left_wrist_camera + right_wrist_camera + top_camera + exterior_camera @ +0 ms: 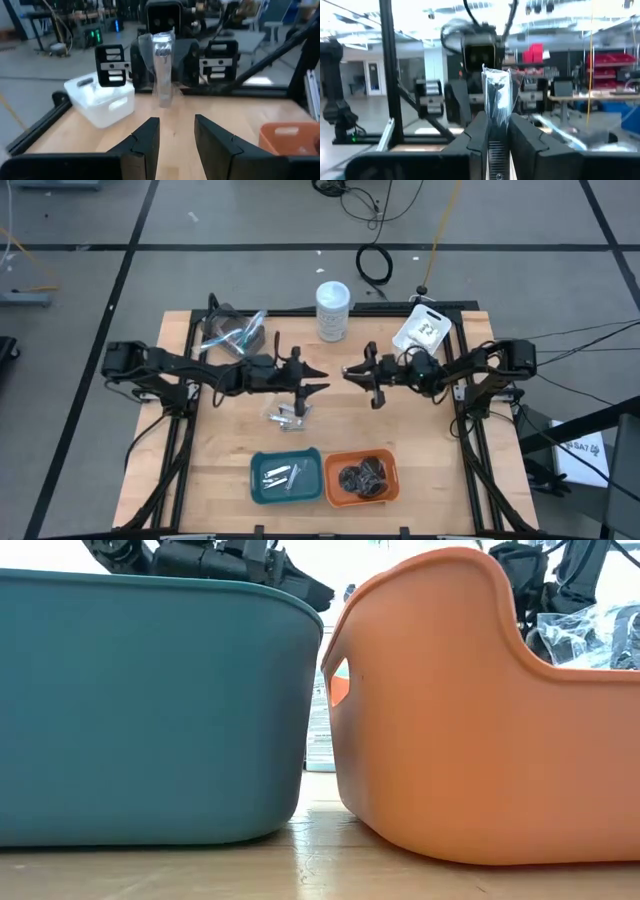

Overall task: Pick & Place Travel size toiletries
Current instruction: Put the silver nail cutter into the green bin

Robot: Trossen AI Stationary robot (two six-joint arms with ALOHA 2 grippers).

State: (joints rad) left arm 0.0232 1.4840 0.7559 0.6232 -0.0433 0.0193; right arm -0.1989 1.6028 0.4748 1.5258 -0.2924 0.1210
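One clear-wrapped silver tube [496, 107] stands pinched in your right gripper [358, 372], above mid-table behind the teal tray [286, 477]; your left gripper [173, 131] waits facing it, fingers apart; close squarely on the tube before releasing.

The bench [420, 470] is pale wood framed in black rails. A teal tray [286, 476] holds silver-white sticks [280, 476]; beside it an orange tray [362, 478] holds dark round bundles [363, 475]. A white-lidded jar [333, 311] is white. A white bin [423, 330] carries black print. Both arms are black. The right gripper [496, 131] grips a clear-wrapped silver stick [496, 95].
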